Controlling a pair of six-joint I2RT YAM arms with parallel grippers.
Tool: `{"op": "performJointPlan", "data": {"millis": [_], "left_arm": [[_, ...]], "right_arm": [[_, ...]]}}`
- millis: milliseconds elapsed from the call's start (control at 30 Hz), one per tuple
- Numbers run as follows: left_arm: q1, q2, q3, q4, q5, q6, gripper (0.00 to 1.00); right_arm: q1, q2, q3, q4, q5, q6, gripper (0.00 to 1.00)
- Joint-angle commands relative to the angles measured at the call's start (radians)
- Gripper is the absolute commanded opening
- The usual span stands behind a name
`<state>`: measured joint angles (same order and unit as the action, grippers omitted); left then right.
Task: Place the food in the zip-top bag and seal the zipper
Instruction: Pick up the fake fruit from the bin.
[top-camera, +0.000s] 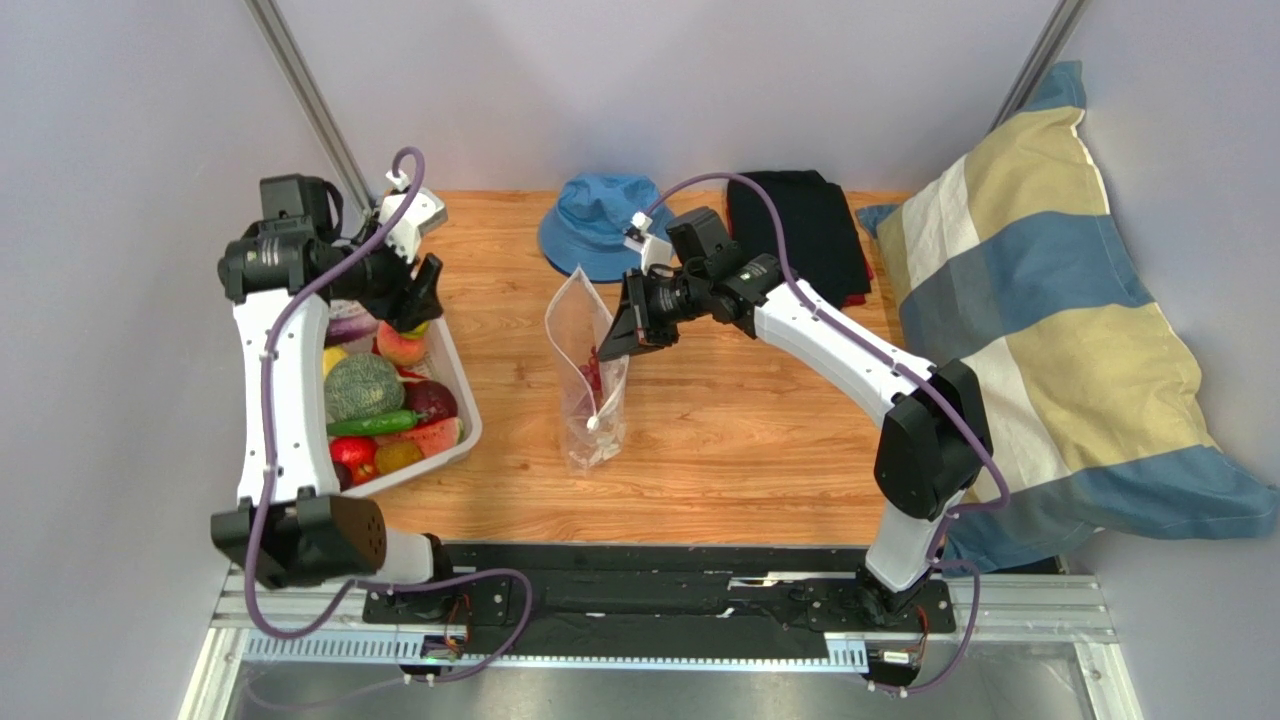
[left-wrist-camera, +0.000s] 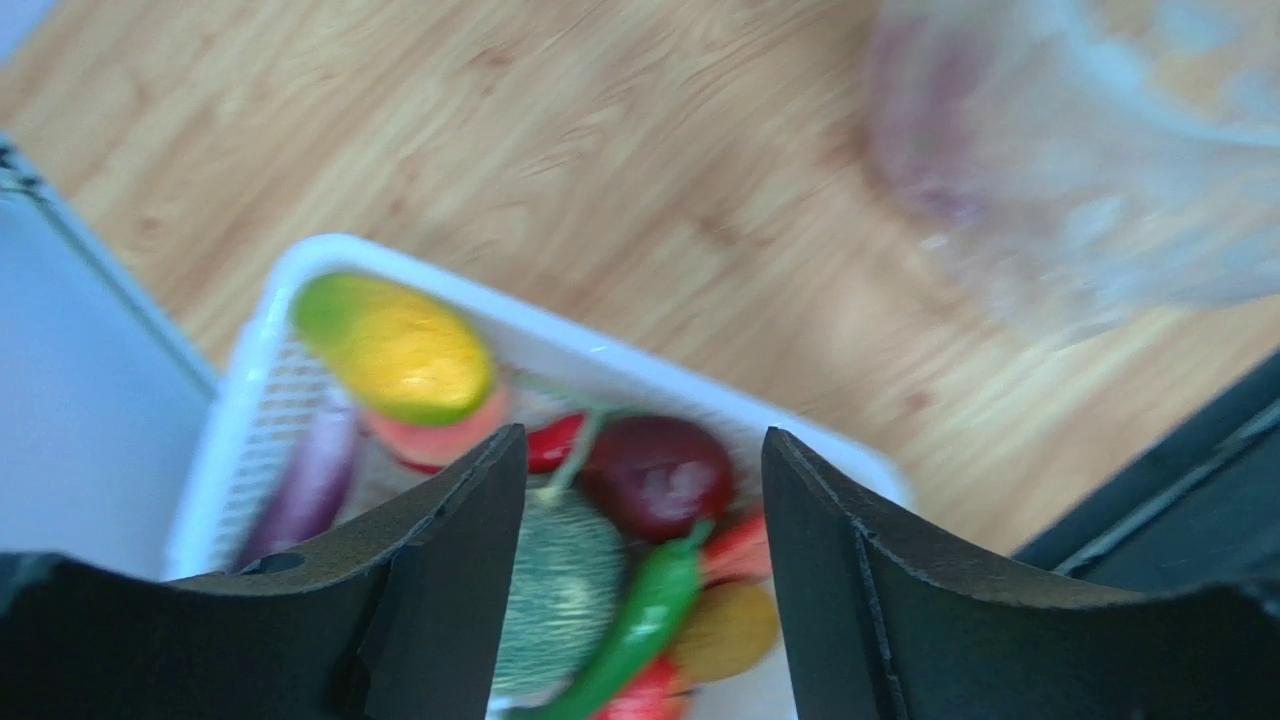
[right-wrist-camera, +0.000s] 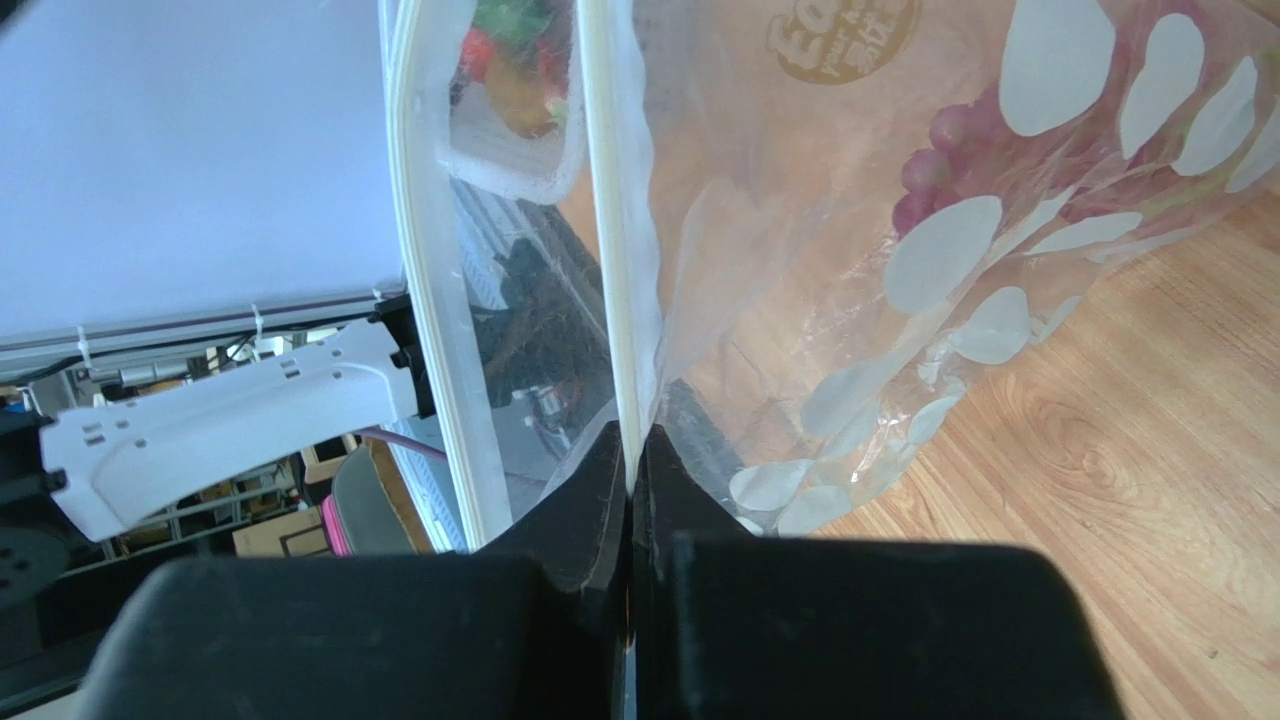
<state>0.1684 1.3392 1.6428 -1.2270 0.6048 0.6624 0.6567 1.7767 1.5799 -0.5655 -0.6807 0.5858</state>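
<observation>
From above, the zip-top bag (top-camera: 589, 393) stands mid-table, the right gripper (top-camera: 619, 339) pinching its mouth. The left gripper (top-camera: 421, 303) hangs over the food (top-camera: 403, 425) in a white mesh basket (top-camera: 467, 405).

Left wrist: jaws apart, empty, above the food.

Right wrist: jaws clamped on the zipper (right-wrist-camera: 613, 225).

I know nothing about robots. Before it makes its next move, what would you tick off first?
1. Left tool open, nothing in it: ok.
2. Left tool over the white basket, food below it: ok.
3. Right tool pinching the zip-top bag at its mouth edge: ok.
4. Bag mouth open, zipper strips apart: ok.
5. Zipper sealed: not ok.
6. Which food the left tool aims for: cannot tell.
</observation>
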Motion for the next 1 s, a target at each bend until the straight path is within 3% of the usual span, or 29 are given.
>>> {"op": "performJointPlan", "data": {"millis": [0, 233, 500, 967], "left_arm": [[0.034, 0.116, 0.081, -0.226, -0.098, 0.449, 0.64], [0.034, 0.231, -0.026, -0.149, -0.276, 0.717, 0.55], [0.034, 0.308, -0.139, -0.082, -0.318, 0.911, 0.48], [0.026, 0.44, -0.221, 0.037, -0.413, 1.0, 0.48]], "right_arm": [[-0.002, -0.045, -0.008, 0.01, 0.012, -0.03, 0.0], [-0.005, -0.057, -0.015, 0.01, 0.021, -0.046, 0.0], [-0.023, -0.066, -0.038, 0.01, 0.027, -0.046, 0.0], [-0.043, -0.05, -0.028, 0.003, 0.021, -0.027, 0.0]]}}
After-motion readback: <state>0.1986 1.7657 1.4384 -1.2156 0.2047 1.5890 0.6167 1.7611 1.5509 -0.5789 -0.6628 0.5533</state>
